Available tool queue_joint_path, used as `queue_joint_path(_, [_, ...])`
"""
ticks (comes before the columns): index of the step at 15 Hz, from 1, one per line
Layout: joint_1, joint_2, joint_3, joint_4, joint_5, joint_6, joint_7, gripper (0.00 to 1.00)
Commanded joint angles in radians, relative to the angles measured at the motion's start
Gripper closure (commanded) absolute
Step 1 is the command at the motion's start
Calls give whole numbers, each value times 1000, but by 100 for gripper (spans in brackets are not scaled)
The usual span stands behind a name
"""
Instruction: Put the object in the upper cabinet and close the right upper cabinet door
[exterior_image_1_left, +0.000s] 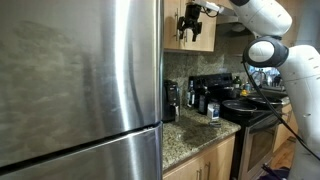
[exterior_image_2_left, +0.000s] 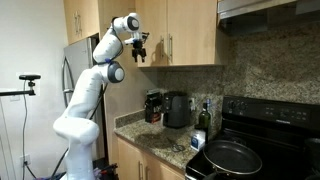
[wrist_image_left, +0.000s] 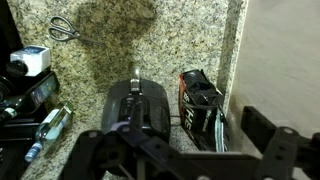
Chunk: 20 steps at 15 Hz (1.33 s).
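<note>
Two doors: flat honey-wood panels of the upper cabinet (exterior_image_2_left: 160, 58) with slim metal bar handles; the right upper cabinet door (exterior_image_2_left: 195, 30) looks shut.
Gripper: black gripper (exterior_image_2_left: 138, 48) on a glossy white arm (exterior_image_2_left: 85, 95), jaws spread wide and empty, just before the cabinet front.
Counter: speckled granite counter (wrist_image_left: 120, 50) bearing a rounded black appliance (wrist_image_left: 138, 105) and scissors (wrist_image_left: 62, 28).
Foreground: brushed-steel fridge (exterior_image_1_left: 80, 80).

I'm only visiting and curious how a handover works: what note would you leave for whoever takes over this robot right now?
Gripper: open, holding nothing, up in front of the upper cabinet.
Right upper cabinet door: looks shut in an exterior view.
Object: not in the jaws; whether it is inside the cabinet cannot be told.
Left: confirm that the object is stored and the door sits flush.
</note>
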Motion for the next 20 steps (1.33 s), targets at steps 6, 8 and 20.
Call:
queue_joint_path(6, [-113, 164, 50, 30, 171, -92, -8, 0])
queue_joint_path(8, [-138, 178, 73, 13, 232, -135, -10, 0])
queue_joint_path(20, [-28, 232, 21, 13, 105, -131, -13, 0])
